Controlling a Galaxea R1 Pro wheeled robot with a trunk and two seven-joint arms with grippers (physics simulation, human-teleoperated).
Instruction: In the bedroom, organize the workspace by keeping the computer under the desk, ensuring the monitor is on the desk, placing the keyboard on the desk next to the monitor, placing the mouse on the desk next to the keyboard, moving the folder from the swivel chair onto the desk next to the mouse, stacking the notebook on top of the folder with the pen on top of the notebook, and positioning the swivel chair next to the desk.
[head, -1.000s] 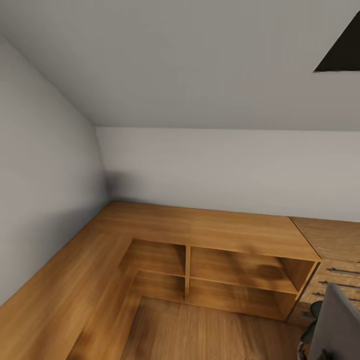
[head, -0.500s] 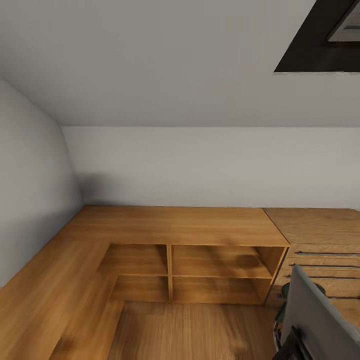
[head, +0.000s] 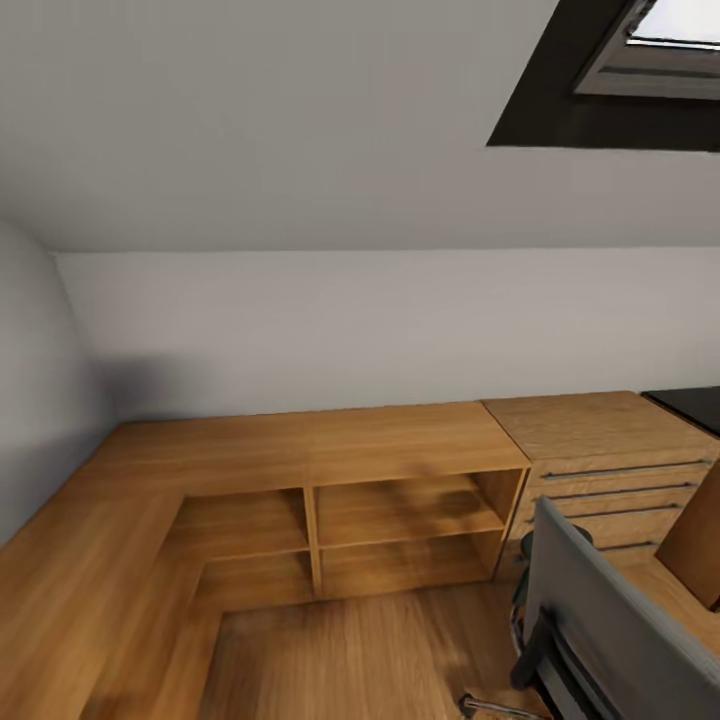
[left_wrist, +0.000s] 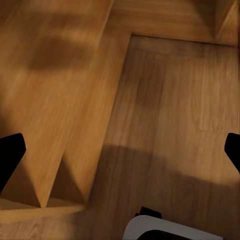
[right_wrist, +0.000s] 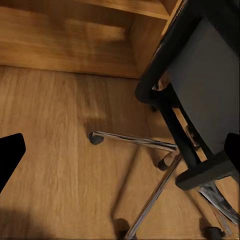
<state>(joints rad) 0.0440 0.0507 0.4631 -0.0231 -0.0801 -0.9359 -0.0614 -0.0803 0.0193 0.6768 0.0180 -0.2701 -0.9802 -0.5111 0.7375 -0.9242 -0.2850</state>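
Observation:
The swivel chair (head: 610, 620) stands at the lower right of the head view, its grey backrest turned toward me. The right wrist view looks down on that backrest (right_wrist: 210, 85) and the chrome star base (right_wrist: 150, 145) with its castors on the wooden floor. My right gripper (right_wrist: 120, 155) is open above the floor beside the chair base, with nothing between its fingers. Over bare floor my left gripper (left_wrist: 120, 155) is open too, holding nothing. Folder, notebook, pen, keyboard, mouse, monitor and computer are out of view.
A low wooden shelf unit (head: 400, 500) runs along the back wall and turns down the left wall. A drawer chest (head: 610, 480) stands to its right, with a dark surface (head: 690, 405) and a slanted wooden panel (head: 700, 545) beyond. A skylight (head: 650, 60) sits in the sloped ceiling.
The whole head view has swung to the right: the shelf corner slid left, and more of the chair, the drawer chest and the skylight came into view.

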